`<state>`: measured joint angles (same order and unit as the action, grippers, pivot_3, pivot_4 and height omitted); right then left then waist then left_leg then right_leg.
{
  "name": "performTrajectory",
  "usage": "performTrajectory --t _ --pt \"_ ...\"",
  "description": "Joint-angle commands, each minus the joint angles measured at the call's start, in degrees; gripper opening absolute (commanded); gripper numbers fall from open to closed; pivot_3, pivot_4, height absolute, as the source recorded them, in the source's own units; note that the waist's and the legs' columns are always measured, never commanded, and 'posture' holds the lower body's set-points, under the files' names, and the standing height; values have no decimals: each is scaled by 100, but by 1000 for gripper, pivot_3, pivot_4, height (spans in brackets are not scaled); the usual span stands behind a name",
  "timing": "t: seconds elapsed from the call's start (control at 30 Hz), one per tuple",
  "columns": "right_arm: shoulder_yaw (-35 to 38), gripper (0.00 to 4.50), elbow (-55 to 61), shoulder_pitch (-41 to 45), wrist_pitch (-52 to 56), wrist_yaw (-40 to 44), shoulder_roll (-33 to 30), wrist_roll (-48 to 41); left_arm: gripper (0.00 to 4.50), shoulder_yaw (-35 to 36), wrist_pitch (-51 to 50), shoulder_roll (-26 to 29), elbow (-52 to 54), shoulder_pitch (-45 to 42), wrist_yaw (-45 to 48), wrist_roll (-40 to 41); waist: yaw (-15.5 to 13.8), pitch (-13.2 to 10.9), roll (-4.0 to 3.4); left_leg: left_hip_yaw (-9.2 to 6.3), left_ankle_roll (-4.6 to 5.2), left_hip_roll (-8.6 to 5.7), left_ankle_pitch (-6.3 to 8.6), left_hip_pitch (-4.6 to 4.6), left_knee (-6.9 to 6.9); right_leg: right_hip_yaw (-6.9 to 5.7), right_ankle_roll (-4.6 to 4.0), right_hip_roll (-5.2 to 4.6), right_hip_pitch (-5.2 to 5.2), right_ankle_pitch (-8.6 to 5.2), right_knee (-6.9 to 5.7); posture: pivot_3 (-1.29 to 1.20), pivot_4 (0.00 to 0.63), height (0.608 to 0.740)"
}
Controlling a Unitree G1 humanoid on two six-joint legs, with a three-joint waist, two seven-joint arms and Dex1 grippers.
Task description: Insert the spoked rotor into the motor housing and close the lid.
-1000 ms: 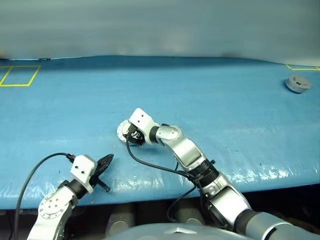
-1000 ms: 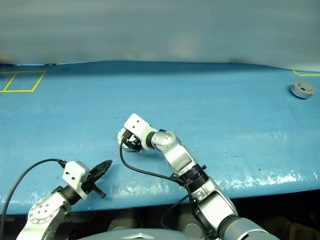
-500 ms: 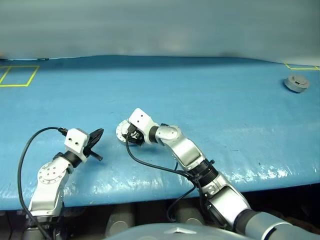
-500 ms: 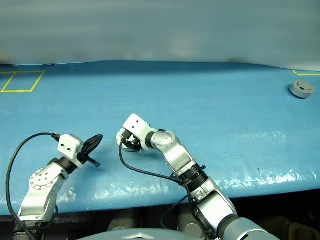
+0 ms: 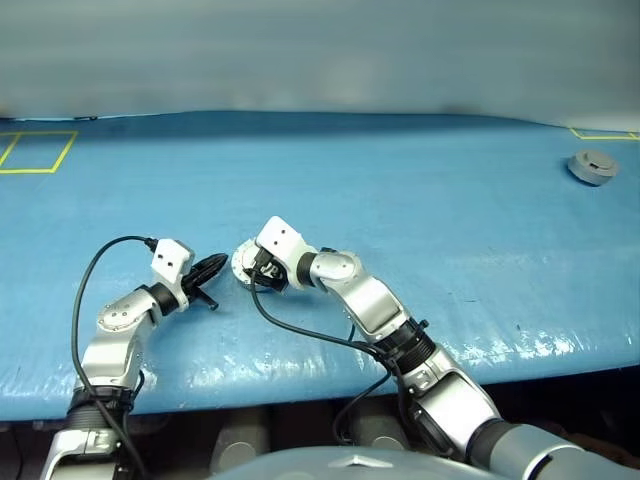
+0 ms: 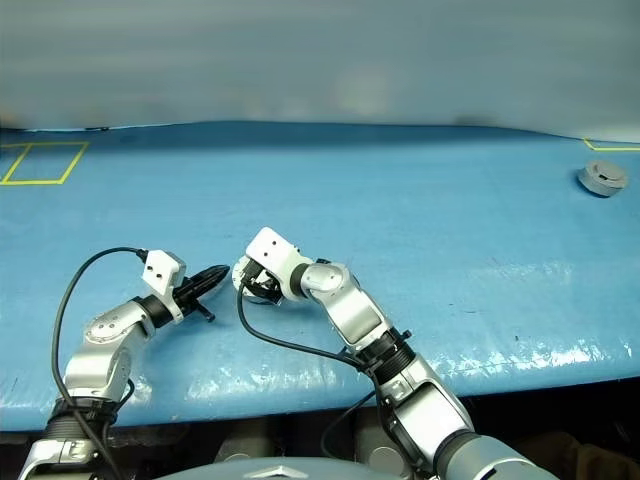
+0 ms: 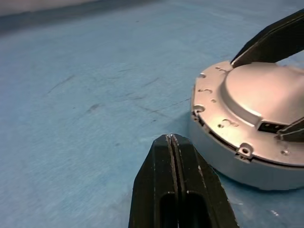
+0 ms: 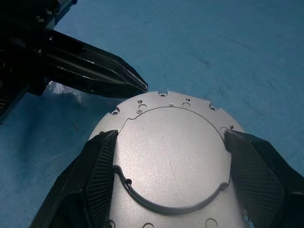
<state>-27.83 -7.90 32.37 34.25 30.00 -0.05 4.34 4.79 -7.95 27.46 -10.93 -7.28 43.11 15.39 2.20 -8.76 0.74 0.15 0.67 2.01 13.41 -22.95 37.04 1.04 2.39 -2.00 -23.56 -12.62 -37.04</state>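
The motor housing (image 7: pixel 213 156) is a silver-grey puck resting on the blue table. A plain grey plate with a raised centre, the lid (image 8: pixel 171 156), lies flat on top of it. My right gripper (image 5: pixel 255 268) reaches down over it, one black finger on each side of the raised centre and touching it. My left gripper (image 5: pixel 218 265) is shut with nothing in it. It lies low over the table just left of the housing, its tip (image 7: pixel 171 138) a short gap from the rim. The spoked rotor is hidden.
A second grey round part (image 5: pixel 594 166) sits far off at the back right of the table (image 5: pixel 420 200). Yellow tape marks (image 5: pixel 40 150) show at the back left corner. The table's front edge runs close under both arms.
My left arm has swung up from the table's front edge and forward to the right, bringing its shut gripper close beside the housing. The right arm and housing have stayed still.
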Motion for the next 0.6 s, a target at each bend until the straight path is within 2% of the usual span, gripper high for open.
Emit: performTrajectory --t 0.03,0.6 --pt "-3 3246 -87 -87 101 -49 -29 45 46 -59 -94 89 -123 -226 3 -113 -3 0 0 0 0 2 0 0 0 0 0 3 0 0 0 0 150 740" --pt "-2 3246 20 -70 371 -166 94 29 46 -130 -10 -44 -412 -449 93 -130 -5 0 1 -1 0 3 0 -1 0 1 -1 3 -2 2 -1 0 150 740"
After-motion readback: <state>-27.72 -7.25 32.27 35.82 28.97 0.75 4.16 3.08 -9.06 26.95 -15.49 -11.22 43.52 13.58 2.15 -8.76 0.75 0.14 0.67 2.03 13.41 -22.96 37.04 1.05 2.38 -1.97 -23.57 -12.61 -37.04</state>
